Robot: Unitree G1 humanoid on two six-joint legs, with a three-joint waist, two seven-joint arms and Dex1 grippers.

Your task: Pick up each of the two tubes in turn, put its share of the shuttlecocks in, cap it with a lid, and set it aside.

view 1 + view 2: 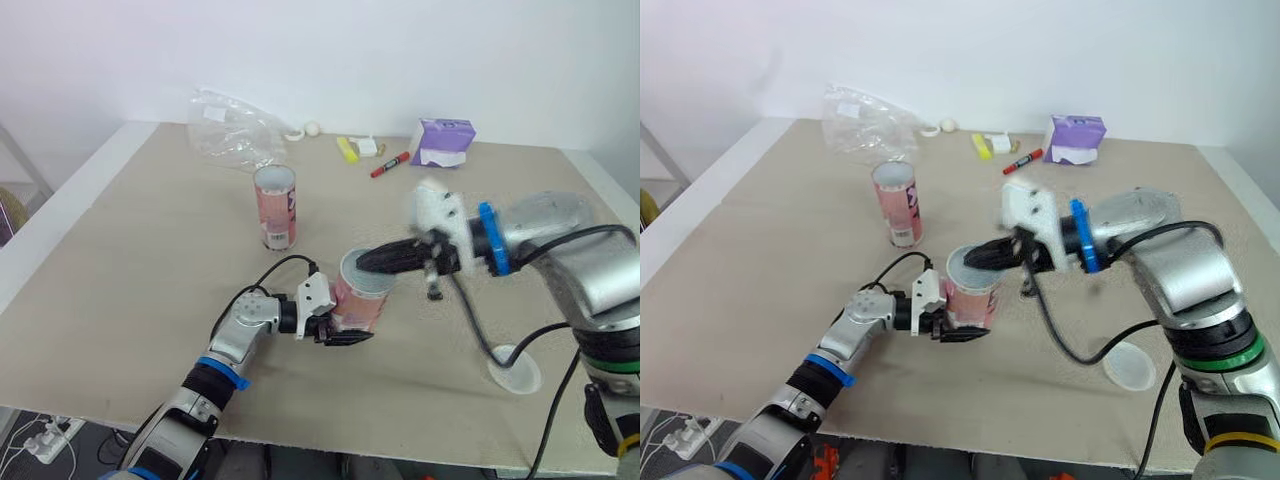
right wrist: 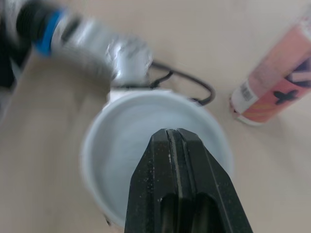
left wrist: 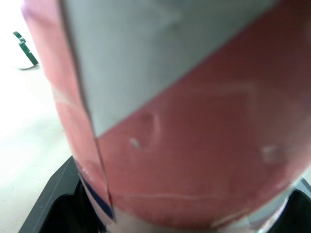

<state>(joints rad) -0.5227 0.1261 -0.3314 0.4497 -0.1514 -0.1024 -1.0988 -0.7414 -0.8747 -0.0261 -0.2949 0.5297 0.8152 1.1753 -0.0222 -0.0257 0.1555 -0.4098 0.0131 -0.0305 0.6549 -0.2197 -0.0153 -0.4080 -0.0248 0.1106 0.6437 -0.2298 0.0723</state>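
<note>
Left eye view: capped pink tube [image 1: 356, 306] near the table's [image 1: 130, 260] front middle, pale lid [image 1: 366, 281] on its mouth. Clamped low on its side between the left gripper's [image 1: 347, 330] fingers. Pressed-together right gripper [image 1: 366, 263] tips over that lid, holding nothing. Second tube [image 1: 275, 207] open and upright farther back; spare lid [image 1: 515, 376] flat on the table by the right arm.

1. The left arm [image 1: 238, 345] and right arm [image 1: 560, 235] are silver-grey metal, each ringed by a blue band.
2. White wrist housings carry the black two-fingered left gripper [image 1: 350, 330] and right gripper [image 1: 365, 262].
3. Black cables loop beside both.
</note>
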